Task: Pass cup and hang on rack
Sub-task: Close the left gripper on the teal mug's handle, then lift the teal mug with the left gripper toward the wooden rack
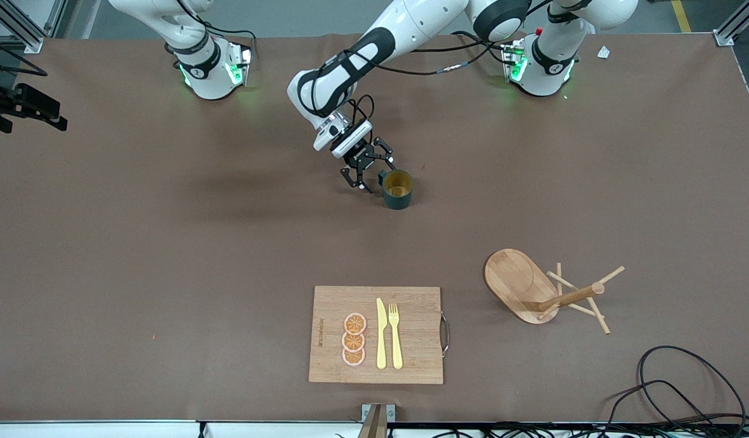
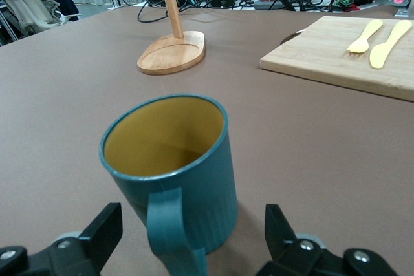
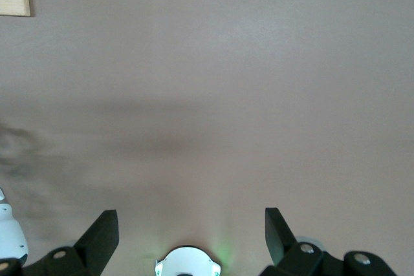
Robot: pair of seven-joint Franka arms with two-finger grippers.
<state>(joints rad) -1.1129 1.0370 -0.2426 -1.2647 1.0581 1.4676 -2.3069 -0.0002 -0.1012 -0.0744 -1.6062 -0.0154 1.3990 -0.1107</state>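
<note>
Lowest in the front view, at centre bottom, lies the cutting board (image 1: 411,310), a rectangular bamboo slab with a metal handle on one short edge. It rests on the brown table (image 1: 167,274), which fills nearly the whole frame and is the largest thing here.

Next in size, the left arm (image 1: 362,55) comes down from its base at the upper right of the front view and reaches toward upper centre. The right arm (image 1: 191,36) shows only its base at the upper left and its gripper at the left edge, where it waits — its right gripper (image 3: 191,227) hangs over bare table with fingers spread wide, as the right wrist view shows.

Lower right of the front view holds the rack (image 1: 535,292), a wooden mug tree on an oval base, its post upright with thin pegs sticking out; in the left wrist view it stands at the upper left.

Just above centre in the front view sits the cup (image 1: 398,189), dark teal with a yellowish inside, upright on the table. The left gripper (image 1: 374,173) is right beside it, fingers apart on either side of the loop handle — not clamped on it.

Smallest are the yellow knife (image 1: 381,334), yellow fork (image 1: 395,335) and three orange slices (image 1: 354,339) on the board.
</note>
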